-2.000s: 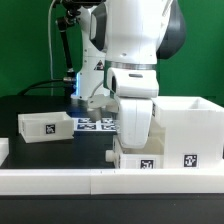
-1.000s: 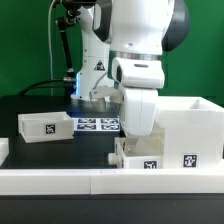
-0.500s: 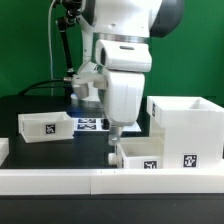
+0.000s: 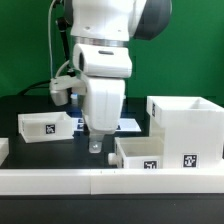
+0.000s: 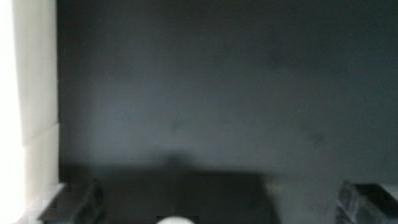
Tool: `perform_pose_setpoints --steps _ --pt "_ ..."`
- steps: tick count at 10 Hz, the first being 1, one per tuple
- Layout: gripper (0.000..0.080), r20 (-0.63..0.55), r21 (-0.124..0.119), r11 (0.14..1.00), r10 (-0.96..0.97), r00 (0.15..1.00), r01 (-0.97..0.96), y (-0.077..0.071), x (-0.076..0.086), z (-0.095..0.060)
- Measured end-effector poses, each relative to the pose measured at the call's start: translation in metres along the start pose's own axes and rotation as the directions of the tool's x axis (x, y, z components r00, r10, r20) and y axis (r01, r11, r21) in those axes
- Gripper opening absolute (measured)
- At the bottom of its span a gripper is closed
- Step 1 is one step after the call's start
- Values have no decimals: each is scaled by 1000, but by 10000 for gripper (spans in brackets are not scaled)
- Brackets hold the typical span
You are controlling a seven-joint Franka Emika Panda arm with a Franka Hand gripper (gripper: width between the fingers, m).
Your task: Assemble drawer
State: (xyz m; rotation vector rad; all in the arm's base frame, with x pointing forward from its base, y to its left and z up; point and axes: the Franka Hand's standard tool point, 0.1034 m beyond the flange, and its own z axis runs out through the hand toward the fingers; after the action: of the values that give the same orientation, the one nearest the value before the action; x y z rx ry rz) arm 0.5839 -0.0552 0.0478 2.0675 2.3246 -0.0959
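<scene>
The tall white drawer shell stands at the exterior view's right. One small open-top tray sits on the table against the shell's left side. The second tray stands at the far left. My gripper hangs low over the black table between the two trays, just left of the near tray and not touching it. In the wrist view the gripper is open and empty, its dark fingers far apart over bare dark table. A white edge runs along one side of that view.
A long low white rail runs along the table's front edge. The marker board lies flat behind the arm, mostly hidden by it. Cables and a stand rise at the back left.
The arm has swung to the exterior view's left, off the tray next to the shell, and now hangs over bare table. That tray has shifted slightly right; the other tray and the shell have not moved.
</scene>
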Motion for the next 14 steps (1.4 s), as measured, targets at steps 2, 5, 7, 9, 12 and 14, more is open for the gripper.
perform_pose_setpoints --steps 2,5,7,9,12,14 --pt "649 -73 29 999 -14 997 16 -7 -10 10" --pt "649 -176 39 999 13 984 -6 3 -15 15" --pt "649 -187 40 999 21 982 -14 8 2 15" --pt "649 -193 43 999 32 981 -24 8 12 16" --pt "649 -204 58 997 71 976 -60 6 33 19" --pt "649 -207 64 996 76 975 -64 7 45 19"
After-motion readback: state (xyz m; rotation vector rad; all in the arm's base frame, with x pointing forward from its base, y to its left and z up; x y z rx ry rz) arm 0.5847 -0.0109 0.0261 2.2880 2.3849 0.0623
